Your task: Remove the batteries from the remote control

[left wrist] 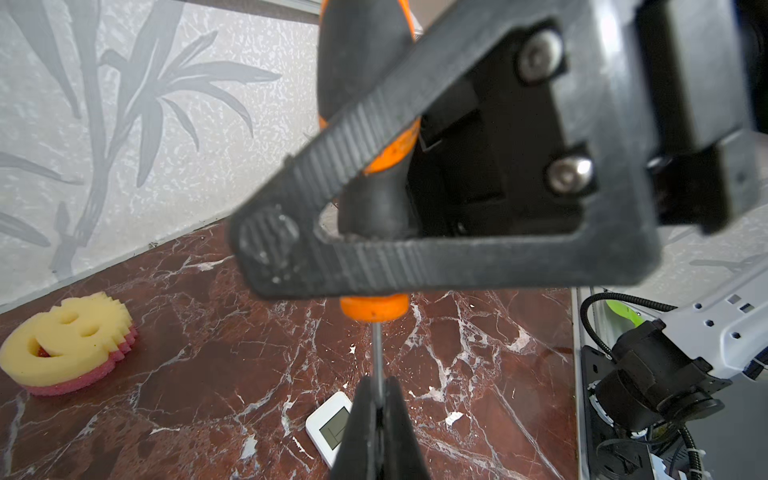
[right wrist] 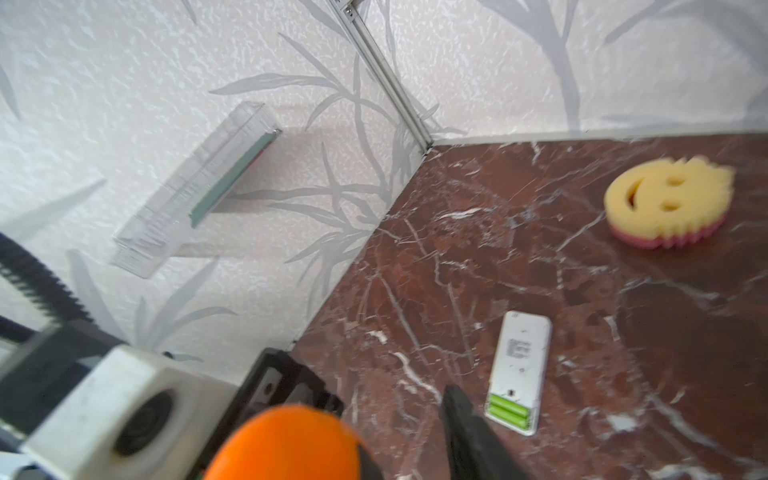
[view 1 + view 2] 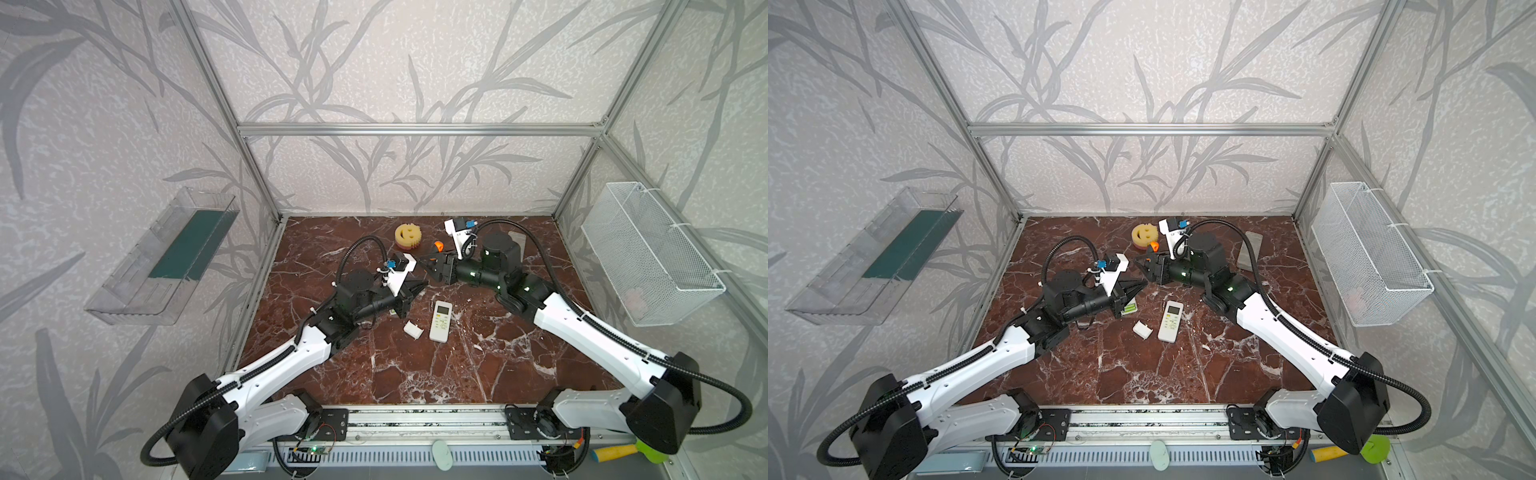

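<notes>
Batteries (image 2: pixel 509 412): 2 sit in upturned remote (image 2: pixel 519 368), cover off.

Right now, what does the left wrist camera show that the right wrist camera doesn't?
Only the left wrist view: the left pincer shut on the metal shaft of the screwdriver, and a screen-up remote.
Only the right wrist view: a face-down remote, cover off, with two green batteries in its bay, plus the clear wall shelf.
Both: the screwdriver's orange handle, the smiley sponge and the marble table.
</notes>
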